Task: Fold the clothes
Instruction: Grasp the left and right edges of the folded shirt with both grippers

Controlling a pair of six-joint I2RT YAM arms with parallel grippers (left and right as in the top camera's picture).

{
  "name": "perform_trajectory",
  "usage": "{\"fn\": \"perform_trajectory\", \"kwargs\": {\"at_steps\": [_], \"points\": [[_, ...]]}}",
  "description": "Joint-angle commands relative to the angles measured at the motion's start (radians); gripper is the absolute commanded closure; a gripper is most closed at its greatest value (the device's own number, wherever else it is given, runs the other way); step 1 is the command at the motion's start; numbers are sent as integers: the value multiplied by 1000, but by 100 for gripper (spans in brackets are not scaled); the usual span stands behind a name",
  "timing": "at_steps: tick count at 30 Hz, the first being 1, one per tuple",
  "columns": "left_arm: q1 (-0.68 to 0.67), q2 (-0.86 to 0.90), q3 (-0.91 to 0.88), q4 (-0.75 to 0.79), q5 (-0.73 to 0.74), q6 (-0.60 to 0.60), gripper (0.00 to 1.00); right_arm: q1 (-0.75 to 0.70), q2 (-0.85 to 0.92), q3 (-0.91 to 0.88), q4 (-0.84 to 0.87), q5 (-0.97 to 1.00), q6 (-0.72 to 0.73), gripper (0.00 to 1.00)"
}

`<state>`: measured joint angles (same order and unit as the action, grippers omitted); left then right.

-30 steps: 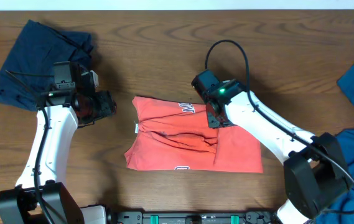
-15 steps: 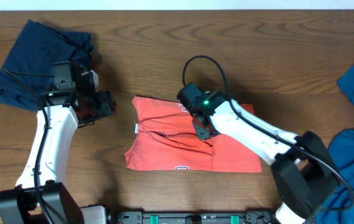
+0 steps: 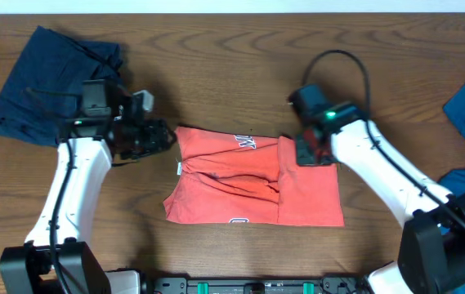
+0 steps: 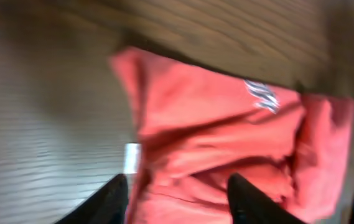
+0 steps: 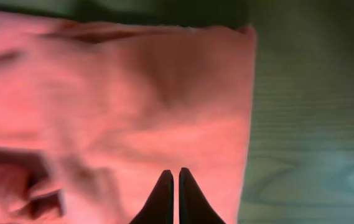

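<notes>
The right end effector (image 3: 310, 151) has swung right across the shirt (image 3: 240, 192) to its far corner, fingers pressed together on nothing, likely to smooth the fold. The left end effector (image 3: 163, 137) has neared the left hem, jaws parted and empty, seemingly ready to pinch. The shirt lies part-folded mid-tabletop (image 3: 240, 65), with a navy pile (image 3: 44, 82) beyond.

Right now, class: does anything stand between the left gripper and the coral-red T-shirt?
Nothing visible does. The left gripper, jaws apart, hangs at the T-shirt's left edge; only wooden table shows between. The navy garment lies behind it.
</notes>
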<state>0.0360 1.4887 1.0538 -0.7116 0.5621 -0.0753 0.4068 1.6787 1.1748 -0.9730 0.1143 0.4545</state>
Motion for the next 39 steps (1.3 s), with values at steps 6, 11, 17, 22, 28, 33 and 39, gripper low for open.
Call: {"fn": "perform_trajectory", "kwargs": {"at_steps": [6, 11, 17, 22, 28, 33, 39], "points": [[-174, 8, -5, 18, 52, 68, 54, -156, 9, -309, 277, -258, 115, 98], [-216, 8, -5, 17, -14, 68, 46, -259, 9, -385, 346, -125, 196, 99], [-217, 8, -5, 14, -58, 67, 42, -335, 1, -341, 371, -175, 117, 96], [-216, 8, -5, -6, -168, 47, 41, -332, -68, -262, 318, -265, -45, 82], [-216, 8, -5, -34, -243, 33, 38, -299, -196, -237, 269, -473, -118, 83], [-204, 11, -5, -28, -243, -12, 38, -244, -172, -280, 289, -496, -118, 89], [-132, 26, -5, -35, -242, -34, 33, -151, -69, -396, 434, -481, -77, 93]]}}
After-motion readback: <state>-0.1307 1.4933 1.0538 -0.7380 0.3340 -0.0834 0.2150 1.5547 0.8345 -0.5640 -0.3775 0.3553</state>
